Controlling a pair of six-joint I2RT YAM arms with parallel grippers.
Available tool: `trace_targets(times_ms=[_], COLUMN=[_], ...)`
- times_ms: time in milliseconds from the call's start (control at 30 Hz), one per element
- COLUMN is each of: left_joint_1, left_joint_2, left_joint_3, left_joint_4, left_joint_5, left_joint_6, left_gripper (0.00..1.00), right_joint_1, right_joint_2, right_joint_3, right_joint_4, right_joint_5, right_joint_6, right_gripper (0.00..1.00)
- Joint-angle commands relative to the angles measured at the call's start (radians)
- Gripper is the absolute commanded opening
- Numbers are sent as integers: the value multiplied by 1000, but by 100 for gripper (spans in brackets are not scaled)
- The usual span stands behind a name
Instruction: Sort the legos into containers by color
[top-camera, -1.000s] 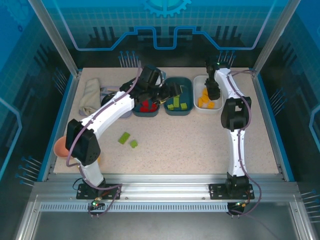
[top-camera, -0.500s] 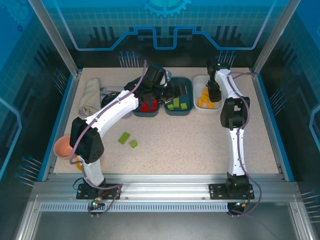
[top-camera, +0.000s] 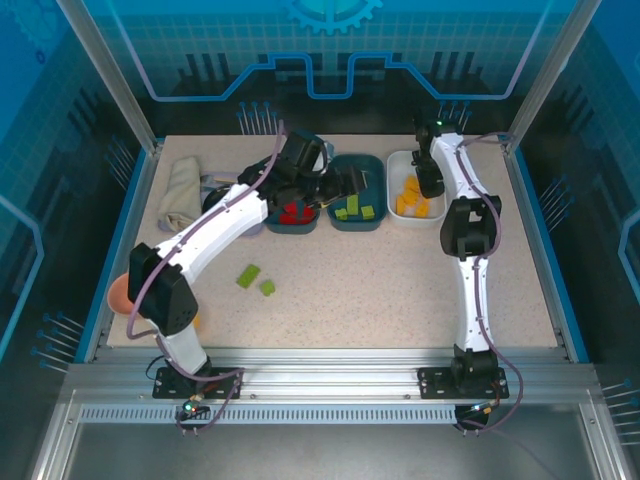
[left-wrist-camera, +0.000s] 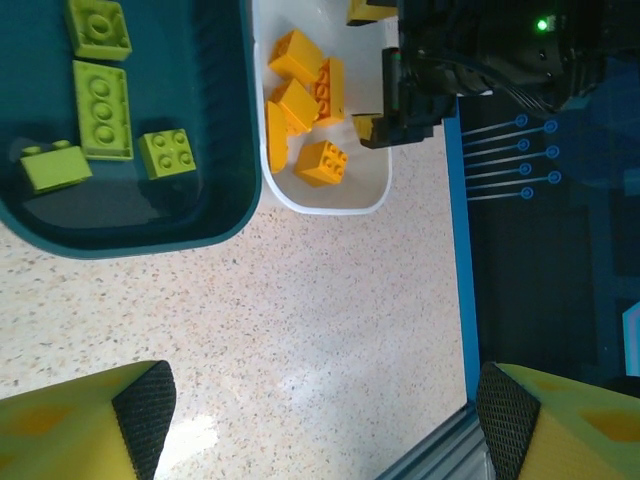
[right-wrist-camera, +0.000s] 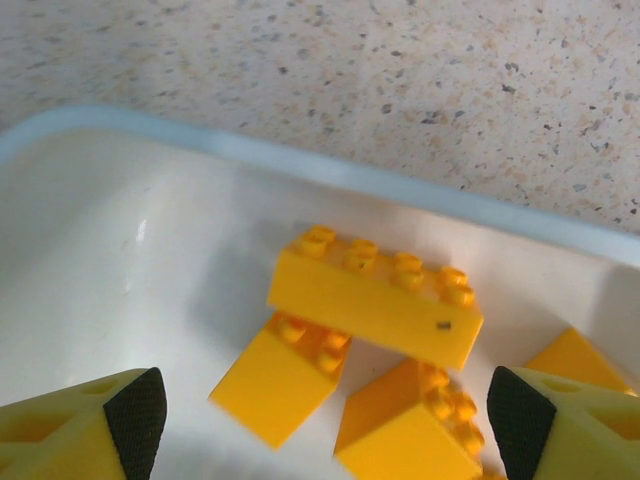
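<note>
1. The top view is bright and even, lit from above. The speckled worktop reads pale and sharp, while the enclosure walls around it stay dim blue.
2. Shadows there are short and soft.
3. In the left wrist view a pale patch of glare lies on the worktop near the lower middle, and the teal tray is darker along its near inner wall.
4. The fingers of the left gripper sit blurred in the bottom corners.
5. The right wrist view is bright. The white tray carries a small highlight and faint grey shadows under the orange bricks.
6. The fingers of the right gripper and the nearest bricks look soft and out of focus.
</note>
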Motion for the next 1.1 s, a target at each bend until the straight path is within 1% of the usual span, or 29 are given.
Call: trace_targets(times_ms=[0, 67, 133, 233, 300, 367, 467, 533, 633, 700, 800, 967, 1067], left_joint_1=[0, 11, 22, 35, 41, 41, 42, 42, 43, 42, 41, 41, 41], left_joint_2=[-119, -190, -271, -419, -524, -621, -764, -852, -959, -998, -1015, -1027, -1036], left_joint_3=[-54, -108, -175, -292, -373, -435, -505, -532, -556, -553, -538, -541, -544], left_joint_4=[-87, -137, -182, -256, -308, -370, -492, -575, -661, -701, -739, -752, -753], left_joint_5=[-116, -185, -245, -338, -398, -452, -541, -599, -654, -673, -686, -677, -668], left_joint_6=[-15, -41, -69, -106, -130, -154, -213, -260, -298, -306, -308, -317, -318], left_gripper=[83, 83, 83, 84, 84, 84, 84, 83, 83, 83, 83, 82, 82], right_joint_1=[61, 110, 179, 321, 434, 530, 652, 715, 788, 820, 863, 901, 910], right_joint_2=[-150, -208, -253, -321, -370, -415, -472, -459, -379, -308, -219, -121, -61], right_joint_3=[-13, -41, -82, -199, -318, -438, -610, -631, -556, -482, -386, -275, -196], right_joint_4=[15, 49, 90, 174, 237, 313, 451, 468, 383, 308, 240, 206, 162], right_joint_5=[61, 84, 95, 80, 75, 31, -84, -129, -166, -188, -205, -206, -196], right_joint_6=[-112, -223, -376, -650, -818, -940, -1097, -1155, -1150, -1074, -977, -817, -724], right_gripper=[84, 84, 83, 85, 86, 87, 87, 88, 86, 83, 81, 80, 82])
